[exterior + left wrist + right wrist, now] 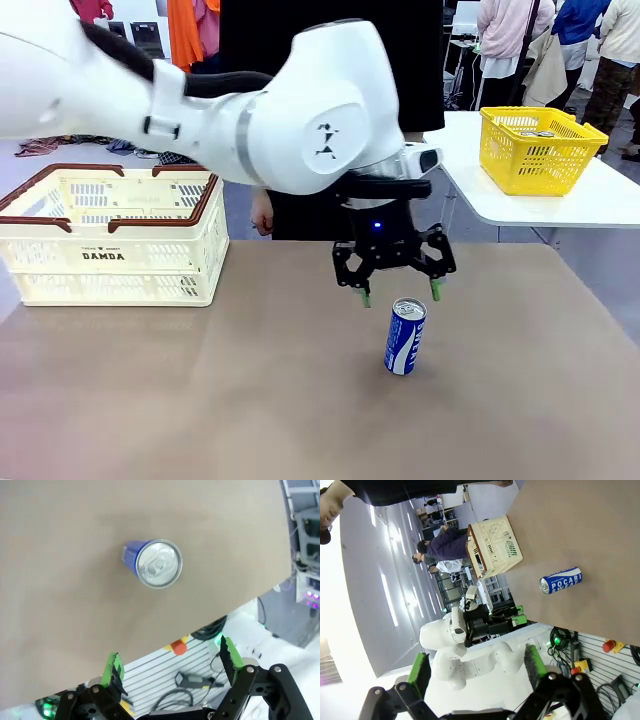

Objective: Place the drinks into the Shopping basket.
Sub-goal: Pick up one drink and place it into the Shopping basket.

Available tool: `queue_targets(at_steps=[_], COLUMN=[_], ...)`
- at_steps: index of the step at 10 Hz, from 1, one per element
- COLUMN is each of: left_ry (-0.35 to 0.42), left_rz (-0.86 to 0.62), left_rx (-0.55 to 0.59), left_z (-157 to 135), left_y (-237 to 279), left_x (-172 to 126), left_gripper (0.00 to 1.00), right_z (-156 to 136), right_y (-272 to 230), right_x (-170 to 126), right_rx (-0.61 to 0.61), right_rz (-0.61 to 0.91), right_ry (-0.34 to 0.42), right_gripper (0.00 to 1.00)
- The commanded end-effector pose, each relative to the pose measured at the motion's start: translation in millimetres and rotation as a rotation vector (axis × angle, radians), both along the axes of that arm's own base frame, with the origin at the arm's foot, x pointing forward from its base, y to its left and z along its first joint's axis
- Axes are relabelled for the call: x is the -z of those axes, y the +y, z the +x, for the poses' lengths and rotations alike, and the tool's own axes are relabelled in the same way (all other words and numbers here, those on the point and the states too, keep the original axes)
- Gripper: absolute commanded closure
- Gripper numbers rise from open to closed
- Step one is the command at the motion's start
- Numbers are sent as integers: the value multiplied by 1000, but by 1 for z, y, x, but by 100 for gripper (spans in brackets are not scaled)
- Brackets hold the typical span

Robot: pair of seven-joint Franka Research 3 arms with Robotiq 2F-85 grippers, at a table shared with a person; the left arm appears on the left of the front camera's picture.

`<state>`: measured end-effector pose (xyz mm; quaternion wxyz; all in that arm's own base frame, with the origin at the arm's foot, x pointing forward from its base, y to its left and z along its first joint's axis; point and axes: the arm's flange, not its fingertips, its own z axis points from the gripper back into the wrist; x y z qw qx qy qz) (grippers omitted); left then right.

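1. The left hand (400,294) hung over the bench (250,400), a little right of its middle, on an arm that reached in from the left.
2. Its two fingers were spread wide, green pads (436,291) pointing down, and nothing sat between them.
3. The blue can (405,337) stood upright on the bench just below that hand, its silver top close under the fingertips and touching neither.
4. In the left wrist view the left hand (170,661) looked down on the blue can (155,564). The can's round top lay ahead of the open fingers, slightly to one side of the gap and clear of both pads.
5. The Shopping basket (110,235) sat at the far left of the bench, well apart from the can and the hand, with its brown handles folded over the rim.
6. The right hand (476,667) was also spread, gripping nothing. From its view the blue can (561,580) and the Shopping basket (495,547) both lay well off.
7. A person (330,60) in dark clothes stood at the far side.
8. A yellow basket (540,150) rested on a separate white table (520,205) at the far right.
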<state>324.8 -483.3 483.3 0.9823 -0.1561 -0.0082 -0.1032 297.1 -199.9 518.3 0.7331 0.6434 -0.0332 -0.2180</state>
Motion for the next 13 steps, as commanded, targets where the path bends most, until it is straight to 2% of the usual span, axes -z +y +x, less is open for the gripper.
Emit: queue_targets(at_steps=[1,5,9,13], left_ry=[-7,-9,-9,-5], left_rz=[49,181,220,271], left_rx=[-67,-125,-133,-130], left_z=[13,46,55,52], left_y=[-38,-66,-70,-66], left_x=[1,49,79,96], left_gripper=[0,0,0,0], right_z=[0,0,0,0], right_y=[-1,-1,-1,-1], right_x=[-5,-5,-5,-5], right_rx=[2,2,2,2], right_rz=[17,17,17,17], right_ry=[2,2,2,2], right_gripper=[0,0,0,0])
